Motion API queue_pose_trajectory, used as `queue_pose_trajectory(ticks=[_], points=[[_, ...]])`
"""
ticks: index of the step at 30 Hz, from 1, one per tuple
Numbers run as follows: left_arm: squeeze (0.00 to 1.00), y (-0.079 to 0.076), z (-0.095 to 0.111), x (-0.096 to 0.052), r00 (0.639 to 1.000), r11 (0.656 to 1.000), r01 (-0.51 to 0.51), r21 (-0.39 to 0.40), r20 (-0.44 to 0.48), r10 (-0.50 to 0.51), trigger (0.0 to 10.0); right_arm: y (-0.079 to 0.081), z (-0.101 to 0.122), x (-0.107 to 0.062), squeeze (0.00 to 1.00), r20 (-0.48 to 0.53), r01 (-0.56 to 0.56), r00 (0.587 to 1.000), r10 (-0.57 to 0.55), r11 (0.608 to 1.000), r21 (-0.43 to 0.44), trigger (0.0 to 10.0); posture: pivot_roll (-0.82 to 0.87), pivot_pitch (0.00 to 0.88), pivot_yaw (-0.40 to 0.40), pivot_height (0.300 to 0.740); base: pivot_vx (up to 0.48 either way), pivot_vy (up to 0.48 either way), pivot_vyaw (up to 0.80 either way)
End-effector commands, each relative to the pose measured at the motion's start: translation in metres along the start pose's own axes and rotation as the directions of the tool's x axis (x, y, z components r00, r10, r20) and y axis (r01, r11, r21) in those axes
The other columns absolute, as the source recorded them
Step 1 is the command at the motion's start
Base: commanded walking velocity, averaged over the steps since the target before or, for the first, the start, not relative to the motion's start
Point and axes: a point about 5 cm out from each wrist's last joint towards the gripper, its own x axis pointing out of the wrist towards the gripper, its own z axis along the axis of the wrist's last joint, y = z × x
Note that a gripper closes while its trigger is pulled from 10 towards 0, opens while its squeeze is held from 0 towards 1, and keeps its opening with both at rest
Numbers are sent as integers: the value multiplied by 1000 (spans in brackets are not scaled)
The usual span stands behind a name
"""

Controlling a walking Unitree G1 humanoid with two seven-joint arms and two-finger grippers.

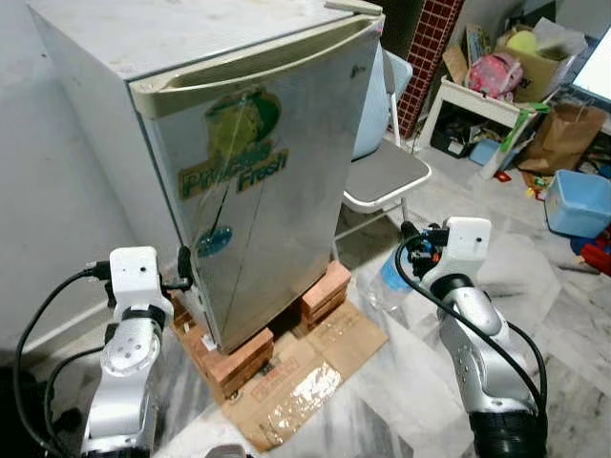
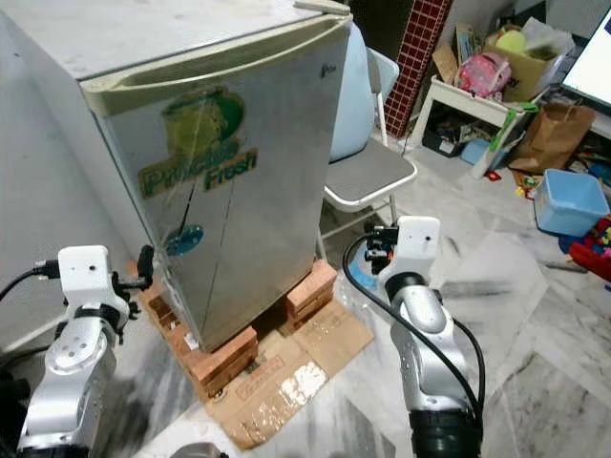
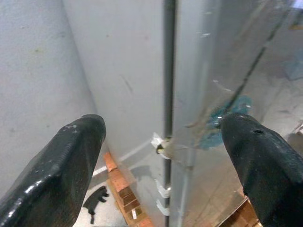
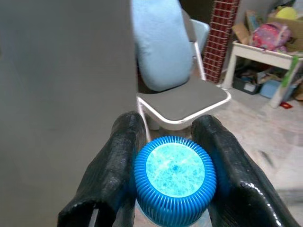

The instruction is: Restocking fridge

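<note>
A small silver fridge (image 1: 258, 162) with a green "Fresh" sticker stands shut on stacks of bricks (image 1: 234, 358). My left gripper (image 3: 165, 156) is open, its fingers (image 3: 71, 156) spread either side of the door's edge seam at the fridge's lower left corner (image 1: 186, 277). My right gripper (image 4: 173, 156) is shut on the blue cap (image 4: 174, 177) of a clear water bottle (image 1: 389, 281), held low to the right of the fridge, in front of the chair.
A white folding chair (image 1: 382, 172) with a light-blue cushion stands close behind the fridge's right side. Flattened cardboard (image 1: 305, 377) lies under the bricks. A white table (image 1: 477, 100), a paper bag, a blue bin (image 1: 580, 202) and clutter fill the far right. A grey wall is on the left.
</note>
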Motion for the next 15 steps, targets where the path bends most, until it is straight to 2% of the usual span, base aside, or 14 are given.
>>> queue_pose_trajectory(ticks=[1, 11, 15], points=[[0, 1, -2, 2, 1000, 1000, -15, -1, -16, 15, 10000, -7, 7, 0, 0, 32, 20, 999, -20, 1000, -9, 10000, 14, 3, -37, 740, 0, 0, 0], [0, 8, -5, 2, 998, 998, -61, -2, -33, 61, 10000, -9, 5, -2, 0, 27, 35, 999, -35, 999, -3, 10000, 14, 5, -36, 740, 0, 0, 0], [0, 8, -5, 3, 997, 998, -66, -1, -33, 66, 10000, -8, 5, -1, 0, 22, 36, 999, -37, 999, 26, 10000, 15, 18, -37, 740, 0, 0, 0]])
